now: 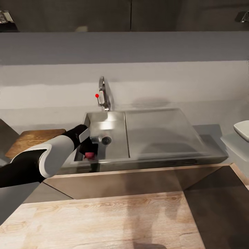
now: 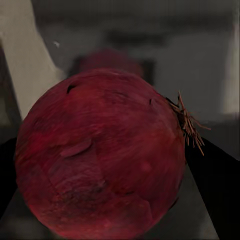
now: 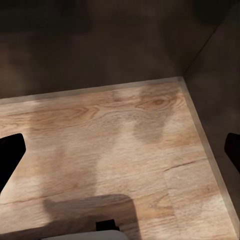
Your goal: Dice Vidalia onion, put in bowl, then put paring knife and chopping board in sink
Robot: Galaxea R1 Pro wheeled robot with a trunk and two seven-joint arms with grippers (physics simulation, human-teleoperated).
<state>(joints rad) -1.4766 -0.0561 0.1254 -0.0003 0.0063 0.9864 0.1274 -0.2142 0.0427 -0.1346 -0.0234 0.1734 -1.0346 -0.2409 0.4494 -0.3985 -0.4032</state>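
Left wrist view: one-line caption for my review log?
Vidalia onion close up between the left gripper's dark fingers inside the sink.

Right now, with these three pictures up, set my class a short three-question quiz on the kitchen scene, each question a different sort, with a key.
1. True or false: the onion sits between the left gripper's fingers.
2. Which is the left arm reaching into? A) the sink B) the bowl C) the chopping board
3. Fill in: the right gripper hangs open over a ____ surface.

Key: 1 true; 2 A; 3 wooden.
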